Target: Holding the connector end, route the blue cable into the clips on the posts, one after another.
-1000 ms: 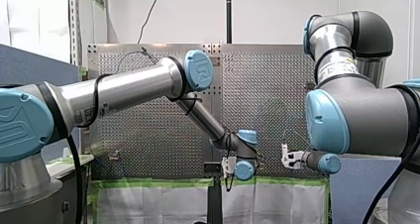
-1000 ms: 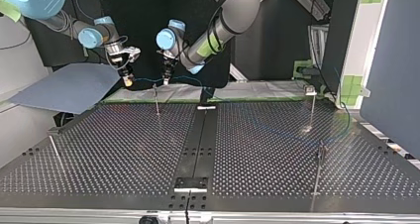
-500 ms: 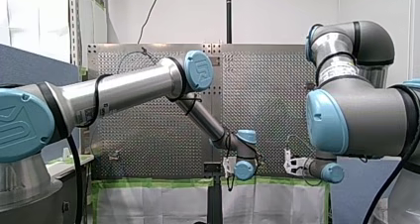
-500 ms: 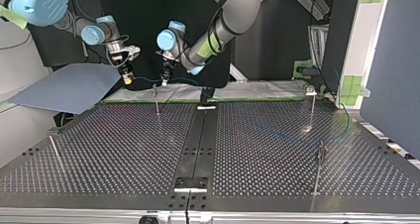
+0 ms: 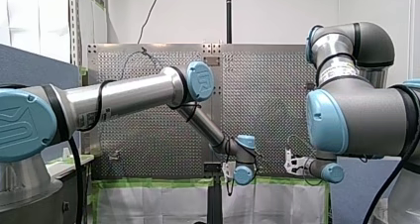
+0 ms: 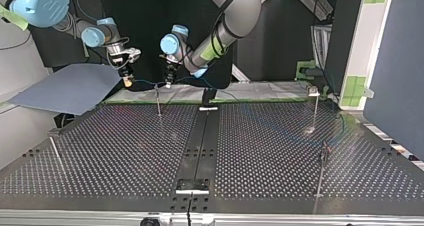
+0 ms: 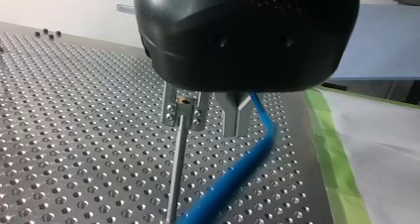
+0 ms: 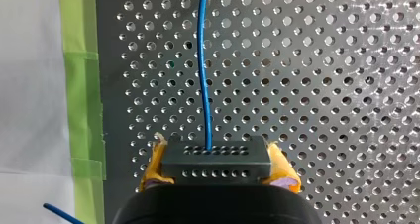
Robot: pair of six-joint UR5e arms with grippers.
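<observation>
With yellow-padded right gripper [image 8: 216, 165] clamped on dark perforated connector block [image 8: 216, 154], hold thin blue cable [image 8: 203, 60] taut while lowering into clip [image 7: 184, 105] atop slim metal post [image 7: 176, 174]; left gripper [image 7: 208, 130] grip impossible to tell.

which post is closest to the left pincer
The far post just left of the centre strip in the top view: my left pincer hangs at its top. The other three stand far off.

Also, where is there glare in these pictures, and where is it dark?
Top view: the table glints around the post at that view's right; behind the arms all is black. Left wrist view: the table's holes catch light.
</observation>
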